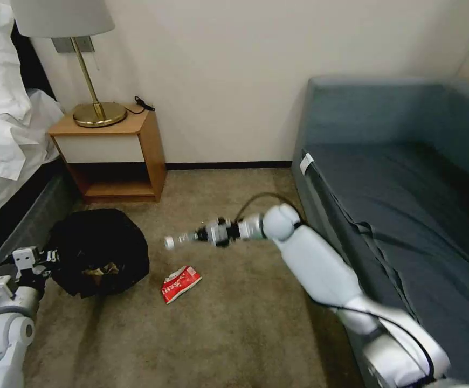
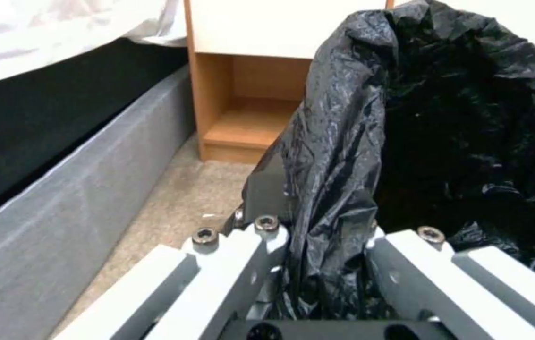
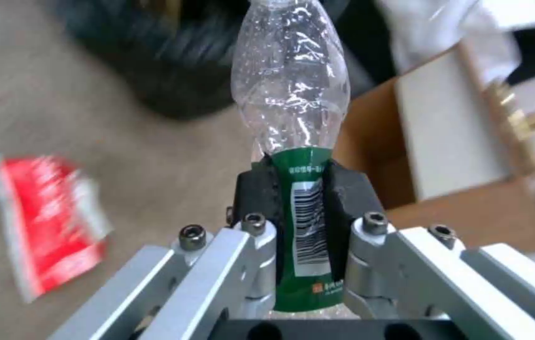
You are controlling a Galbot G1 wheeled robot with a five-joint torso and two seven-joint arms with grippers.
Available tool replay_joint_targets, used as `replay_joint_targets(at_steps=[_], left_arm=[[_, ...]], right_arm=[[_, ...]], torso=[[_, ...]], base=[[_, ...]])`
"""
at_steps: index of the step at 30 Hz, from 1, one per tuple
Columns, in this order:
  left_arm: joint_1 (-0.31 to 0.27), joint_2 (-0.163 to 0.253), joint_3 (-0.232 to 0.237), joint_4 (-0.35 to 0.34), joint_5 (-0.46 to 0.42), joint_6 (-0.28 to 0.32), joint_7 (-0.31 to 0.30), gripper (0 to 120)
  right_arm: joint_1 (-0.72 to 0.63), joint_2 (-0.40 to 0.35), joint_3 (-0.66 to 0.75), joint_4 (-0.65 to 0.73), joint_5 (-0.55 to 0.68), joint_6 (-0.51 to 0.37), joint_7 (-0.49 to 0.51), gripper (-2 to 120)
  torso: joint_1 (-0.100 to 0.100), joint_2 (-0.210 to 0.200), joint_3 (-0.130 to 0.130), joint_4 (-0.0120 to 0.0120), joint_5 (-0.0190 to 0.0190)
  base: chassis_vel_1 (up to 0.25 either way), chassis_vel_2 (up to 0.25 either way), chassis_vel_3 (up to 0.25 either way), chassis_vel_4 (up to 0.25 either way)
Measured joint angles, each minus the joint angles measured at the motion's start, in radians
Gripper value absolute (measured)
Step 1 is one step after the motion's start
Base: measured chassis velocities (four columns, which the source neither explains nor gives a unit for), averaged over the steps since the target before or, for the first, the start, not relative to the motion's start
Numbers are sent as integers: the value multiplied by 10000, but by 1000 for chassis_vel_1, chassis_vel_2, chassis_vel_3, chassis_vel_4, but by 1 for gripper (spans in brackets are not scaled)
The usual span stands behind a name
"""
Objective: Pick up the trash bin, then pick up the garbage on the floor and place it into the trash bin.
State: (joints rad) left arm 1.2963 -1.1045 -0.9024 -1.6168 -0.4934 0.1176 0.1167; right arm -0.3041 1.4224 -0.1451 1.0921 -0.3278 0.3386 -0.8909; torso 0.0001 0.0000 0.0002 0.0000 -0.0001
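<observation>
A: Two grips are live. The right gripper (image 3: pixel 302 203) is clamped on the green-labelled clear bottle (image 3: pixel 292 94) at its label band, neck end pointing toward the trash bin (image 1: pixel 99 253). The left gripper (image 2: pixel 324 264) pinches the bin's black bag liner (image 2: pixel 343 156) at the rim.

B: And the carry itself?

A: In my judgement, keep the bottle level and bring its free end well past the bin's near rim before letting go; the bottle is long and could tip out off the liner's edge. The left arm should hold the bin steady.

B: What's left on the carpet?

A: A red snack packet (image 1: pixel 180 284), just beside the bin, on its sofa side.

B: Anything the views disagree on?

A: The head view shows something brownish already inside the bin; the left wrist view shows the pinched liner fold close up, and the nightstand (image 2: pixel 248 108) just beyond the bin. The right wrist view alone reads the barcode between the pads (image 3: pixel 261 193).
</observation>
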Motion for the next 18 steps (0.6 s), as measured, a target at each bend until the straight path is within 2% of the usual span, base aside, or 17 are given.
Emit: replay_joint_targets(at_steps=[2, 6, 8, 11, 15, 18], left_arm=[[-210, -58, 161, 32, 18, 10, -13, 4], [-360, -101, 262, 34, 42, 27, -17, 4], [-429, -124, 319, 13, 59, 61, -25, 4], [-460, -127, 335, -26, 64, 78, -31, 4], [-476, -129, 336, -46, 65, 83, -50, 4], [-456, -161, 357, -105, 73, 89, -50, 4]], right_arm=[[600, 335, -342, 38, 539, -382, 168, 11], [898, 875, -419, -92, 677, -570, 243, 11], [1058, 1550, -609, -336, 755, -745, 402, 11], [1087, 1867, -839, -568, 808, -893, 543, 10], [1071, 1905, -955, -820, 797, -970, 639, 10], [970, 1910, -999, -1401, 801, -998, 900, 10]], torso=[[0, 0, -1, 1, -1], [0, 0, 0, -1, -1], [0, 0, -1, 3, -2], [-1, 0, -1, 9, -2], [0, 0, -1, 6, -2], [0, 0, -1, -5, 1]], base=[[0, 0, 0, 0], [0, 0, 0, 0], [0, 0, 0, 0], [0, 0, 0, 0], [0, 0, 0, 0], [0, 0, 0, 0]])
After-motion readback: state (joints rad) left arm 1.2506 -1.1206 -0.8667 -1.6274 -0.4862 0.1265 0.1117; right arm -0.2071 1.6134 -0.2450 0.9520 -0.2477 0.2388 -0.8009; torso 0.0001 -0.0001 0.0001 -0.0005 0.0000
